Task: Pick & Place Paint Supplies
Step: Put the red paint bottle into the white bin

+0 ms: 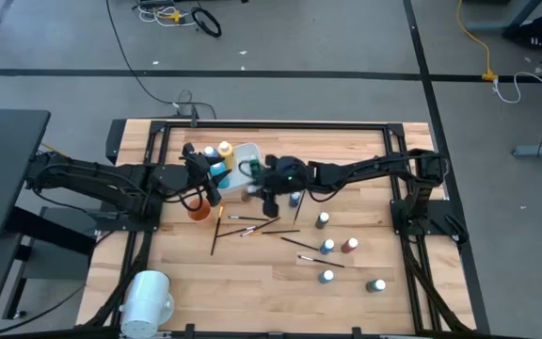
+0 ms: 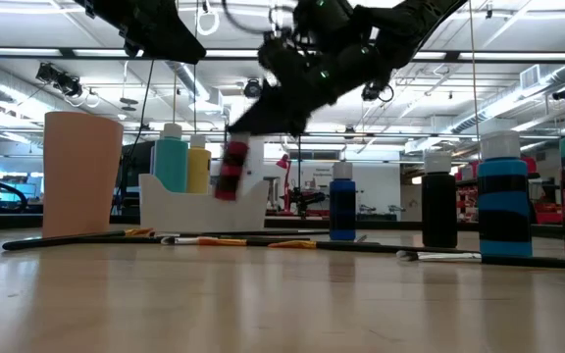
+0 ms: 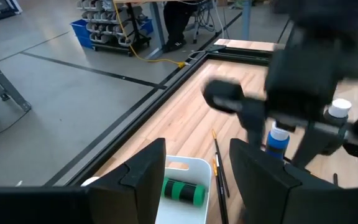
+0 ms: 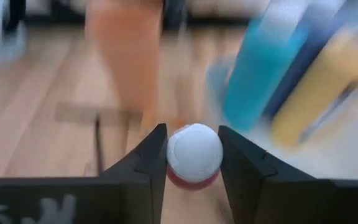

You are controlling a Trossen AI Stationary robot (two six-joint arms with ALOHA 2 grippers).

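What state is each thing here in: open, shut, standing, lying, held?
Red paint bottle with white cap: held by its cap between the right fingers.
Left fingers: open, empty, over the white plastic tub.
Green paint bottle: lying in the tub.
Teal paint bottle, yellow paint bottle: upright in the tub.
Orange cup: upright.

Left arm (image 1: 102, 181): black jointed links, black cable bundles alongside. Right arm (image 1: 365, 171): black, small green indicator light near wrist.
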